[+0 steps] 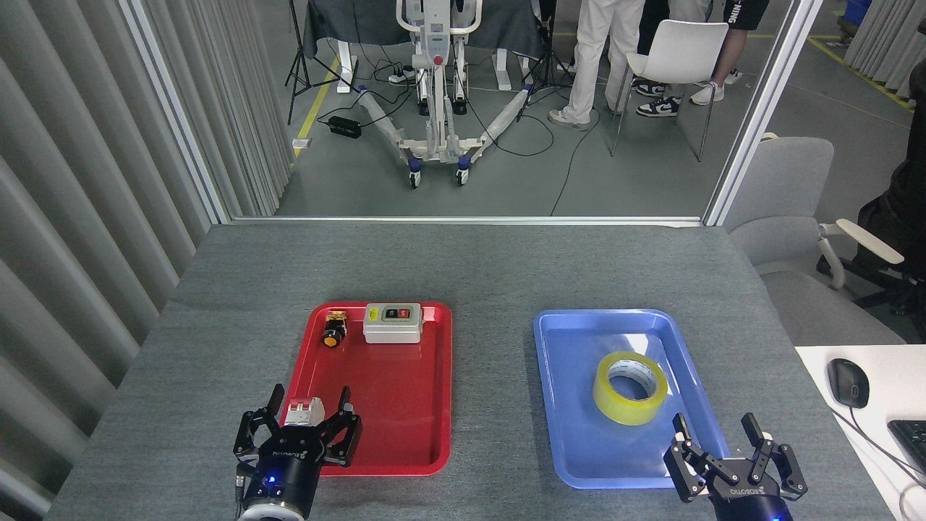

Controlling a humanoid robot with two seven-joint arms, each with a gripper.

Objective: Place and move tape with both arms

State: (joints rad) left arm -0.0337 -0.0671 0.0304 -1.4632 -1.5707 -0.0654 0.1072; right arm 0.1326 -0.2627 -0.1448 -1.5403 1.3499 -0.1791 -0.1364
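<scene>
The right gripper point(716, 427), fingers spread and empty, is the nearer one. Just beyond and slightly left of its fingertips, the tape point(630, 387) lies flat, hole upward, in the blue tray point(564, 405). The left gripper point(309, 399) is spread too, well apart from the roll.

Grey floor point(636, 181), white chair point(676, 51), perhaps curtains point(79, 166).

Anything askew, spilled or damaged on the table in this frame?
Nothing stands out. The tape lies flat in the blue tray; the switch box, a push button and a small breaker sit in the red tray. Both grippers, left and right, are open and empty.
</scene>
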